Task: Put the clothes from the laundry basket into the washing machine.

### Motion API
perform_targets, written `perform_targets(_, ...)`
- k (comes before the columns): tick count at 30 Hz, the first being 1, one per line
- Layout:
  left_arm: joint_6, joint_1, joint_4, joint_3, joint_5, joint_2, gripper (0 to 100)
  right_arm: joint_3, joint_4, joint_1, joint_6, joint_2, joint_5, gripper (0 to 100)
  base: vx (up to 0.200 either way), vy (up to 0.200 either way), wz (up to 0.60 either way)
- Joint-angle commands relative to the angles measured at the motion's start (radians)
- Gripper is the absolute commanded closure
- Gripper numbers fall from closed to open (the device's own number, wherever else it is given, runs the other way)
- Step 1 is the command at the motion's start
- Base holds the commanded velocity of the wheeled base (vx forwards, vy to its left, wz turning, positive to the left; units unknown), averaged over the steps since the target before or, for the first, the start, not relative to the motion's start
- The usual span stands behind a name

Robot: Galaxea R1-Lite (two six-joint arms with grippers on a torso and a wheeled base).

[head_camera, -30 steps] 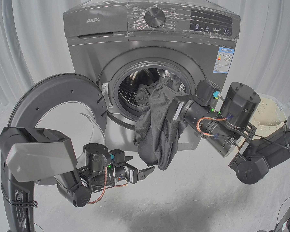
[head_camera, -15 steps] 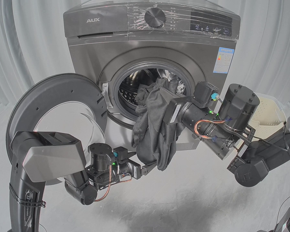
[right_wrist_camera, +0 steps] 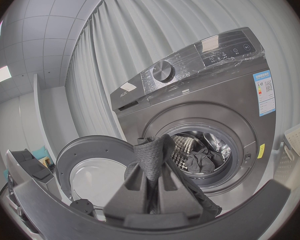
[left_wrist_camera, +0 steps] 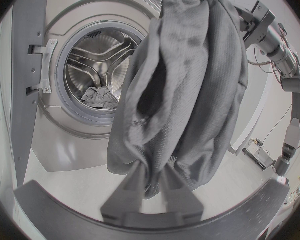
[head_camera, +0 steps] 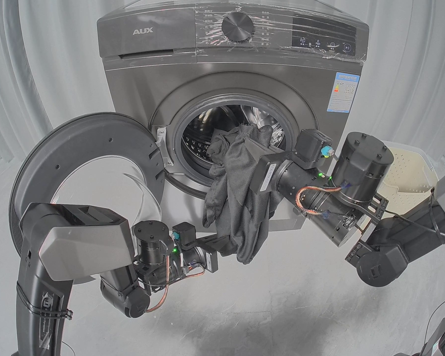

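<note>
Since a moment ago my left arm has swung in and up toward the machine, so my left claw [left_wrist_camera: 153,172] now meets the hanging bottom of the dark grey garment [head_camera: 237,194], its fingers pinched on the lowest fold. My right claw [right_wrist_camera: 153,175] is clamped on the garment's top end, in front of the right half of the washing machine [head_camera: 148,82] opening; the cloth drapes down past the lower rim. A second dark piece [left_wrist_camera: 100,98] lies in the drum. The door [head_camera: 84,144] stands swung open on the left, and the laundry basket [head_camera: 413,174] sits at the machine's right.
</note>
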State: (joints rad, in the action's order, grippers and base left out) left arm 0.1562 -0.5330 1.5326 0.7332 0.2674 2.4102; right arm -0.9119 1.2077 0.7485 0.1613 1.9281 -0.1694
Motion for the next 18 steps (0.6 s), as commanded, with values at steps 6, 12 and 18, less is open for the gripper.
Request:
perform_targets(6, 0.009, -0.041, 0.018, -0.159, 0.018, -0.174, 100, -0.007, 0.000, -0.015, 0.000, 0.038, 0.004, 100, 0.000, 0.000, 0.00)
perform_targets(12, 0.000, -0.070, 0.020, -0.322, 0.065, -0.341, 100, 0.001, 0.018, -0.057, 0.001, 0.086, 0.019, 100, 0.000, 0.000, 0.00)
perform_targets(18, 0.005, -0.071, 0.020, -0.402, 0.110, -0.473, 100, 0.022, 0.061, -0.063, 0.000, 0.135, 0.027, 100, 0.000, 0.000, 0.00)
